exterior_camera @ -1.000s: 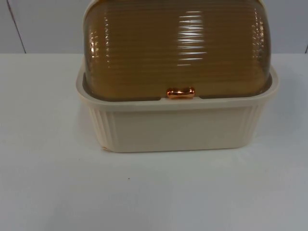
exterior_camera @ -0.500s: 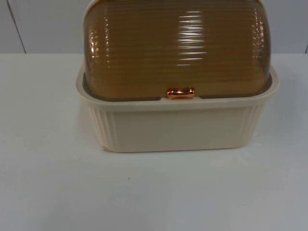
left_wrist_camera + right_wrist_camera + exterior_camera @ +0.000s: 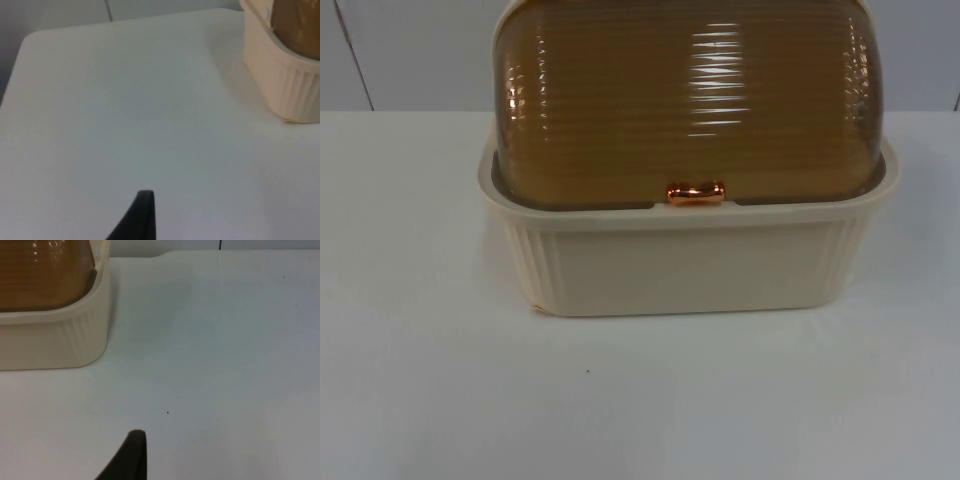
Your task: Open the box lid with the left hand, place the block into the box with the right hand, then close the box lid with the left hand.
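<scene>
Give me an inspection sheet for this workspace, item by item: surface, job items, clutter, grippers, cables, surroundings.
Surface: white table, bare in front of the box, a few tiny dark specks.
Job's things: cream box with ribbed walls; amber ribbed lid shut, copper handle at its front edge. Block: nothing seen.
Clutter: nothing seen.
Grippers: left gripper waits above the table beside the box's left end; right gripper above the table beside its right end. Neither touches the box.
Cables: nothing seen.
Surroundings: grey wall behind the table.
</scene>
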### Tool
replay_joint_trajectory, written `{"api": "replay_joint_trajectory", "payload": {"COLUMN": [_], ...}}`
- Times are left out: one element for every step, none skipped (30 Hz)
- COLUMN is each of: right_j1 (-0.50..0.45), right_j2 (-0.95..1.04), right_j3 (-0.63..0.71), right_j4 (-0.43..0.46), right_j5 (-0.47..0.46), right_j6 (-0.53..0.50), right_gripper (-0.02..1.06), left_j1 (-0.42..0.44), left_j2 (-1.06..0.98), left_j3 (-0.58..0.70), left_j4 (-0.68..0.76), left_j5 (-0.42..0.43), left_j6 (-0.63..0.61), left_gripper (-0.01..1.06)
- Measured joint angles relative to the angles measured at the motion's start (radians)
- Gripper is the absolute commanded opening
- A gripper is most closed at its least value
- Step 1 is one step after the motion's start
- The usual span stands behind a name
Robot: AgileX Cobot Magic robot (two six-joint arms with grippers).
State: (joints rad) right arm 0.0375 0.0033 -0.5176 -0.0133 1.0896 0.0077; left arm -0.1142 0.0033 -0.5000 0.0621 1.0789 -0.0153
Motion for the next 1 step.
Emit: {"api": "replay_joint_trajectory", "payload": {"right_j1": [0.000], "right_j2": [0.000], "right_j3": [0.000], "right_j4": [0.000], "right_j5": [0.000], "right_j6": [0.000], "right_gripper": [1.05], "left_j1": [0.035], "left_j2": [0.000], "left_j3": [0.000], "left_j4": [0.000], "left_j5": [0.000], "left_j6": [0.000], "left_gripper": [1.05]}}
